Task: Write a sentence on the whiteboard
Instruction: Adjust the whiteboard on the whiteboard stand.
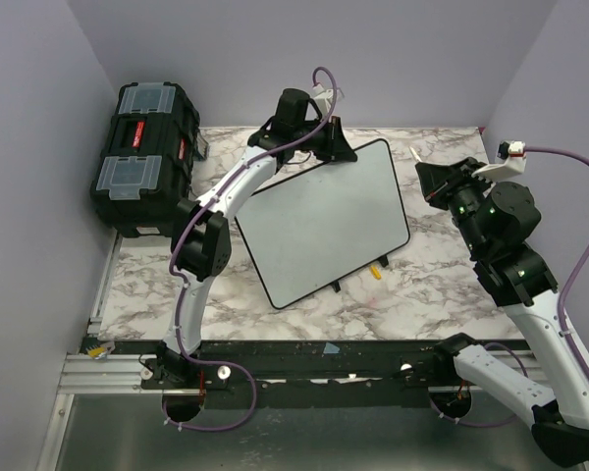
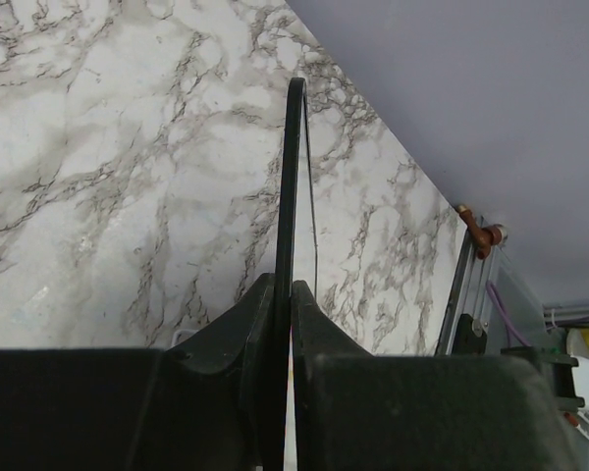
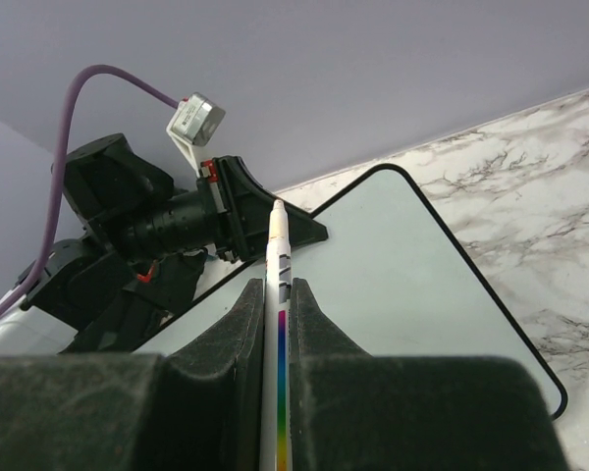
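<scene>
Left claw is clamped on the rim of the one whiteboard; right claw pinches one marker. One black toolbox stands closed, contents hidden.

Robot lab cell: grey partitions, aluminium rails.

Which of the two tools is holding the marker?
The right tool: a white rainbow-striped marker is clamped in it, while the left tool pinches the whiteboard by its rim.
</scene>
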Robot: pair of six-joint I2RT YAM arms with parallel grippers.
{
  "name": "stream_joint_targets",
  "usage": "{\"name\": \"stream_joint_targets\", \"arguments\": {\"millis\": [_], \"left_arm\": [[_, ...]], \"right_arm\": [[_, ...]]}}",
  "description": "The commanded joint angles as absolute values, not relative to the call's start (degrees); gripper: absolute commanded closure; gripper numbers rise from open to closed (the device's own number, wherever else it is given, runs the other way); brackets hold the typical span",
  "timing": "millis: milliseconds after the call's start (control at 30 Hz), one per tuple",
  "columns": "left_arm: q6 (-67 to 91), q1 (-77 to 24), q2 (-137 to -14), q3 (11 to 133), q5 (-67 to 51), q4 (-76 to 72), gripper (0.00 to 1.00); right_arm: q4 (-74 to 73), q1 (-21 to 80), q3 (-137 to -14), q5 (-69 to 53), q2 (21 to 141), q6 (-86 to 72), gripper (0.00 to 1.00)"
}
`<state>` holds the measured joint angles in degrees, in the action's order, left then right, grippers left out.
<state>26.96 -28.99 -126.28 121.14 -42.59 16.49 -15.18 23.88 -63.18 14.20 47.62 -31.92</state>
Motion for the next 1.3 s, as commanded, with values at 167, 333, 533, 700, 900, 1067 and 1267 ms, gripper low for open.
{"name": "stream_joint_targets", "arguments": {"millis": [167,333,533,700,900,1067,1267], "left_arm": [[32.2,-30.6,-128.0,123.0,-41.7,9.6,0.92],[35.0,-30.6,-129.6,123.9,-41.6,7.0,0.89],[35.7,-30.6,-130.1,123.6,-42.7,5.7,0.76],[34.9,-30.6,-128.9,122.5,-42.2,6.0,0.61],[34.8,-30.7,-127.6,122.2,-40.7,6.2,0.50],[35.6,-30.8,-127.0,122.2,-39.8,5.4,0.47],[36.0,-30.7,-127.2,122.0,-38.9,4.8,0.47]], "right_arm": [[-16.3,23.6,-62.8,15.2,47.4,-31.8,0.99],[-16.5,23.6,-62.5,15.5,47.2,-31.7,0.99],[-16.5,23.7,-62.4,15.8,47.3,-31.5,0.99],[-16.3,23.7,-62.2,15.7,47.4,-31.5,0.99],[-16.1,23.6,-62.1,15.3,47.5,-31.7,0.99],[-16.1,23.6,-62.0,15.4,47.3,-31.7,0.99],[-16.3,23.6,-62.1,15.3,47.1,-31.8,0.99]]}}
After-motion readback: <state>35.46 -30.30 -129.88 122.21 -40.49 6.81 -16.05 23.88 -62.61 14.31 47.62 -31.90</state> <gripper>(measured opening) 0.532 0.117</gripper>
